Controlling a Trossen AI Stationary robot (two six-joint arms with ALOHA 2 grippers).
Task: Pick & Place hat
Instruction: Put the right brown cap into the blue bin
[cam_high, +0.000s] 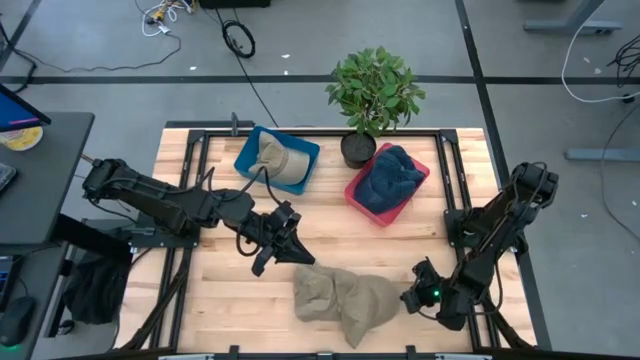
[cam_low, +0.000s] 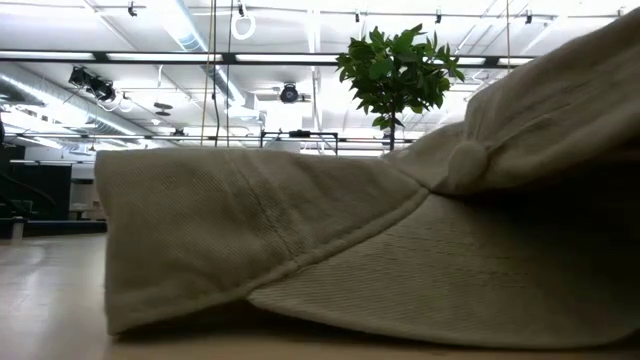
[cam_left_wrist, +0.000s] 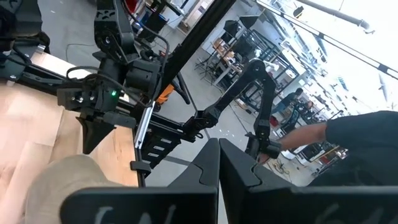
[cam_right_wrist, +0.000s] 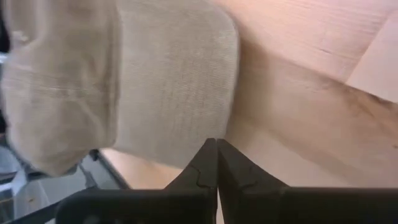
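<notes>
We're looking down on a pale wooden table (cam_high: 230, 290) of planked butcher-block, framed in black metal rails. Near its front edge lies the hat (cam_high: 342, 298), a khaki cloth cap, soft and crumpled, its crown slumped and its brim spread flat on the wood. From table height we get what the overhead shot can't give: the hat (cam_low: 400, 250) spans nearly the whole width of the picture, a fine woven twill with stitched seams, a fabric button on top, and the curved brim resting on the boards.

The right gripper (cam_high: 412, 297) sits low just beside the hat's right edge, fingers pressed together with nothing between them; its own camera shows the two dark tips meeting in front of the khaki cloth (cam_right_wrist: 124, 81), which lies on the wood just beyond them, not pinched. The left gripper (cam_high: 297, 252) hovers just behind the hat's left end, its fingers closed too, and its wrist camera confirms the tips (cam_left_wrist: 217, 165) meeting, empty.

Further back we see a blue bin (cam_high: 277, 160) holding another tan hat (cam_high: 280, 158), and beside it a red bin (cam_high: 388, 185) with a rumpled blue cloth (cam_high: 390, 178). A leafy potted plant (cam_high: 373, 95) stands between them at the table's far edge.
</notes>
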